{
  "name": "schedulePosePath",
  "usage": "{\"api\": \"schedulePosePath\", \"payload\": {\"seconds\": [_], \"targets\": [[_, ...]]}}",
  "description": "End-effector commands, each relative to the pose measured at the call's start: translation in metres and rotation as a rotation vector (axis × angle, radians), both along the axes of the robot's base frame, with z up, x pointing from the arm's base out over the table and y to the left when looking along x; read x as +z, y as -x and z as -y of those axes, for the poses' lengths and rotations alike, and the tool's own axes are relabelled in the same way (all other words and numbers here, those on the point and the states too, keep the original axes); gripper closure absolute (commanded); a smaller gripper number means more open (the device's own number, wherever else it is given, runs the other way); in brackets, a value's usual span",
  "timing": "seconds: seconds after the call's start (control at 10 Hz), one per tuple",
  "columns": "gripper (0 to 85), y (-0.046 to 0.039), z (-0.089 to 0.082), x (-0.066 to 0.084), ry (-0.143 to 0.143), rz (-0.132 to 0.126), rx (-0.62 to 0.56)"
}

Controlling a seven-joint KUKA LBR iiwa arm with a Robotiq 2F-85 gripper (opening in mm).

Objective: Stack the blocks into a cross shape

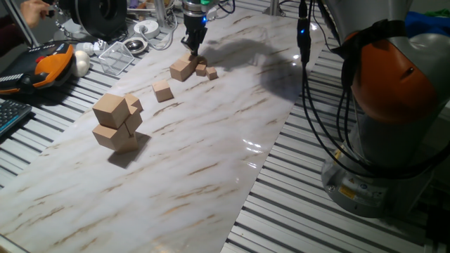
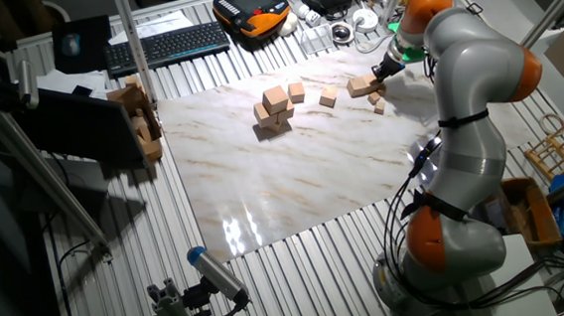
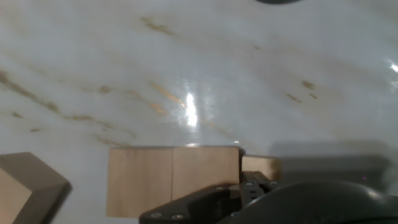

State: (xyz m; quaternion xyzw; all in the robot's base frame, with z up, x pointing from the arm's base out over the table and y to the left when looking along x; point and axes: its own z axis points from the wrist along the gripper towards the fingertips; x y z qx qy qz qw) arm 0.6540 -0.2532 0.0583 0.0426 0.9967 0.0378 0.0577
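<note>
Two light-tan blocks [image 3: 173,180] lie side by side, touching, on the marble board; in the fixed views this pair [image 1: 182,69] [image 2: 362,86] is at the far end. My gripper [image 1: 193,49] [image 2: 387,68] [image 3: 245,186] hovers just behind the pair, close to it, and looks shut with nothing between its fingers. Another single block [image 1: 163,91] [image 2: 328,96] lies loose nearer the middle. The corner of one more cube [image 3: 28,186] shows at the lower left of the hand view.
Two tiny cubes [image 1: 207,71] lie right beside the pair, one showing in the hand view [image 3: 260,167]. A tilted pile of bigger tan cubes [image 1: 117,123] [image 2: 273,109] stands mid-board. Clutter, a pendant [image 1: 49,63] and a keyboard [image 2: 165,45] sit beyond the board's edge.
</note>
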Motion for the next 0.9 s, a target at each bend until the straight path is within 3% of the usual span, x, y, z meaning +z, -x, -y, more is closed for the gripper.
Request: {"api": "schedulePosePath", "payload": {"seconds": [0.0,0.4,0.7,0.8], "targets": [[85.0,-0.0001,0.001,0.003,0.008,0.002,0.002],[85.0,0.0005,0.008,0.036,0.039,-0.020,-0.006],[85.0,-0.0048,-0.004,0.058,0.032,-0.099,-0.071],[85.0,-0.0065,-0.009,0.063,0.013,-0.104,-0.123]]}}
